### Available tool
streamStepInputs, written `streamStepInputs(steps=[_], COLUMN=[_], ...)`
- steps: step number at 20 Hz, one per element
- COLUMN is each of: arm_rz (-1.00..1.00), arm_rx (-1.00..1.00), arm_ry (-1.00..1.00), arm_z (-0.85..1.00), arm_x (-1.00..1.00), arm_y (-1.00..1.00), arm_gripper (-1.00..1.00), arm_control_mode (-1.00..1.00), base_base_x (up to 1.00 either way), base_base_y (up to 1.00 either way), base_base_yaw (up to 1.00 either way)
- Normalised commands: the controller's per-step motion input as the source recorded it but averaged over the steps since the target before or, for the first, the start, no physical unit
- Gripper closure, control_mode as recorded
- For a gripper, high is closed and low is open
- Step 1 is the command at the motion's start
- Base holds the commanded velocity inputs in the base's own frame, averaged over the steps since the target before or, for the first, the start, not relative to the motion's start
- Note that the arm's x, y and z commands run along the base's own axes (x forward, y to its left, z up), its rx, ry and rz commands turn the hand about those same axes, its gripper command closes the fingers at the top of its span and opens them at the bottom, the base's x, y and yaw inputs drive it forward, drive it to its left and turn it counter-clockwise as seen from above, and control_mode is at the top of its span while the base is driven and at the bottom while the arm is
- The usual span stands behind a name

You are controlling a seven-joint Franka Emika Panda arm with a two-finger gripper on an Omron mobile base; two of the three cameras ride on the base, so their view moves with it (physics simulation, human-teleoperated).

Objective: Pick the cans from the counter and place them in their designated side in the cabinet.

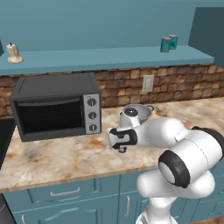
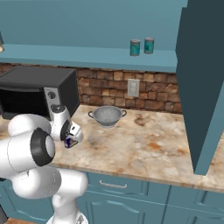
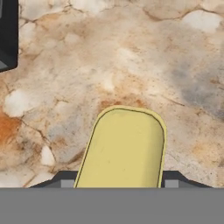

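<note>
A dark blue can with a yellow top (image 3: 122, 146) stands on the counter (image 3: 131, 52) straight under the hand. My gripper (image 3: 118, 180) points down over it, one dark finger on each side of the can, pressed against its wall. From the base cameras the same can (image 2: 68, 142) peeks out below the gripper (image 2: 70, 139) near the counter's front edge (image 1: 57, 157). Two teal cans with silvery tops (image 1: 166, 44) (image 1: 173, 41) stand side by side at the right of the cabinet shelf (image 1: 100, 57).
A black toaster oven (image 1: 54, 107) sits to the left of the hand. A steel colander (image 2: 107, 116) stands behind it by the brick wall. A tall teal panel (image 2: 201, 78) closes the right side. A small cream object (image 1: 14, 54) rests at the shelf's left end.
</note>
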Motion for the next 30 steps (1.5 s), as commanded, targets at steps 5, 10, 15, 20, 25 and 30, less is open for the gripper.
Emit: streamStepInputs(steps=[5, 10, 15, 20, 25, 30], arm_rz=[-0.02, -0.01, 0.0, 0.0, 0.0, 0.0], arm_rx=[0.0, 0.01, 0.02, 0.03, 0.02, 0.01], arm_ry=[-0.02, -0.03, -0.01, 0.0, 0.0, -0.03], arm_z=[0.26, 0.38, 0.41, 0.38, 0.36, 0.29], arm_x=[-0.02, -0.06, -0.01, -0.04, -0.18, -0.28], arm_y=[-0.14, -0.18, -0.21, -0.22, -0.17, -0.13], arm_gripper=[1.0, 1.0, 1.0, 1.0, 1.0, 1.0], arm_control_mode=[-1.0, -1.0, -1.0, -1.0, -1.0, -1.0], base_base_x=[0.0, 0.0, 0.0, 0.0, 0.0, 0.0], base_base_y=[0.0, 0.0, 0.0, 0.0, 0.0, 0.0], base_base_yaw=[0.0, 0.0, 0.0, 0.0, 0.0, 0.0])
